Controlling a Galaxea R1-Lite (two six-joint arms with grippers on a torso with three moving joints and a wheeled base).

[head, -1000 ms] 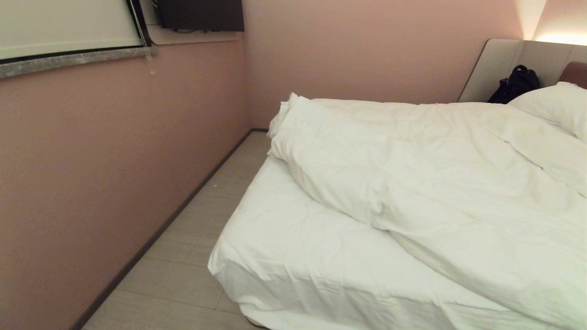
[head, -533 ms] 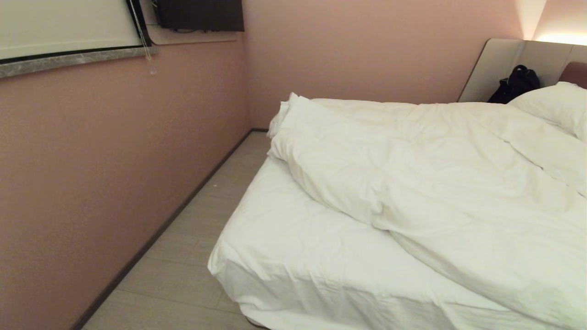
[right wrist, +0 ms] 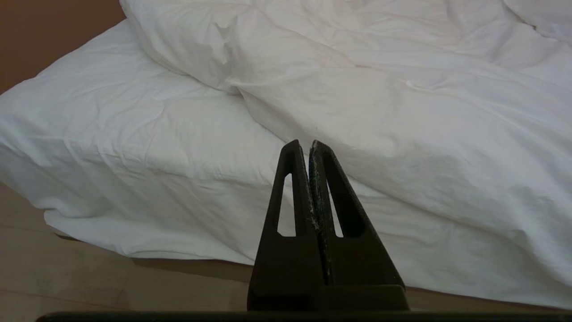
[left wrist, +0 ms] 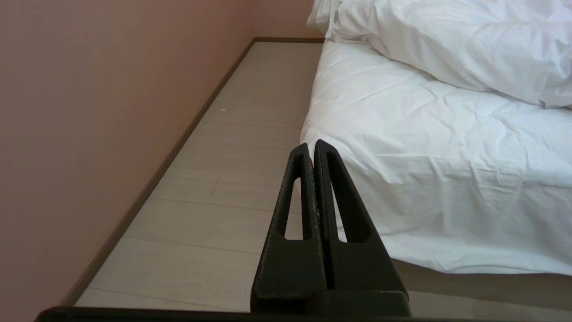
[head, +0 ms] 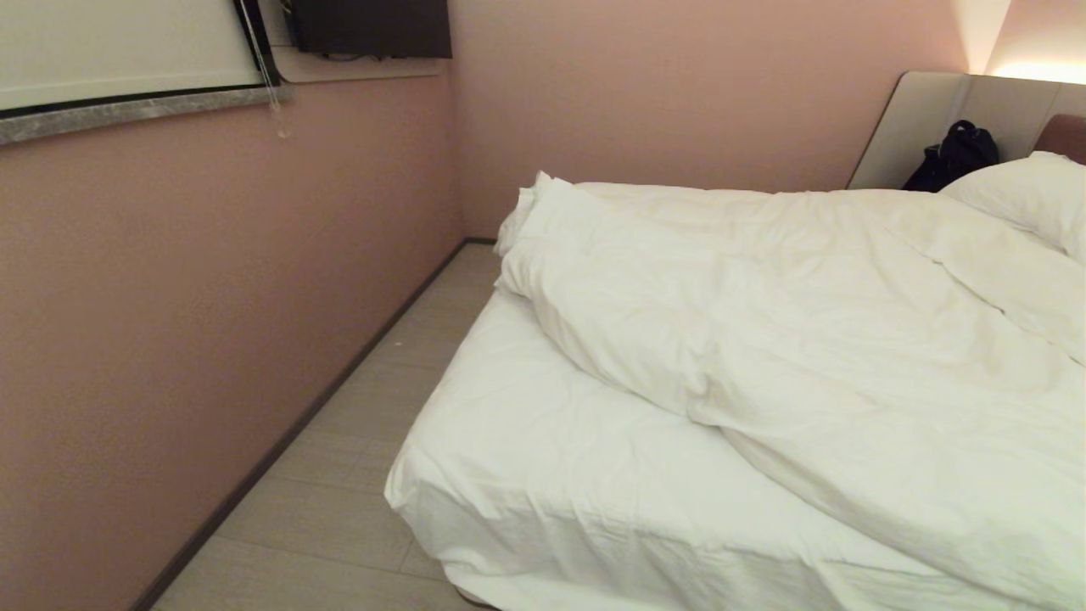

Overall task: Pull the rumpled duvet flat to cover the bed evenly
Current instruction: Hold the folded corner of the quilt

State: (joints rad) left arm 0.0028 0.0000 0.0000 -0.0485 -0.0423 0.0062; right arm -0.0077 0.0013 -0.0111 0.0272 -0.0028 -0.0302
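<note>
You look at a room with pink walls [head: 195, 280] and a pale tiled floor [head: 356, 458] that runs between the left wall and the bed [head: 543, 475]. The bed fills the right part of your head view; its near left corner shows only the thin white sheet [head: 526, 424], which is pulled over the mattress edge. The duvet [head: 806, 339] lies on the bed in a thick, wrinkled heap. Its edge runs in a slanting line from the far left corner of the mattress toward the near right side, so the near left part of the bed is not covered. At the far right you see a white pillow [head: 1031, 195] touching the duvet, and behind it the beige headboard [head: 925, 127] with a black bag [head: 954, 157] leaning on it. High on the left wall there is a window with a grey sill [head: 136, 110].

None of the arms shows in your head view. The left gripper [left wrist: 311, 145] hangs above the floor just beside the bed corner, with its jaws clenched on nothing. The right gripper [right wrist: 304, 145] is in front of the bed's near side, pointing toward the duvet edge, its jaws also pressed together and empty.
</note>
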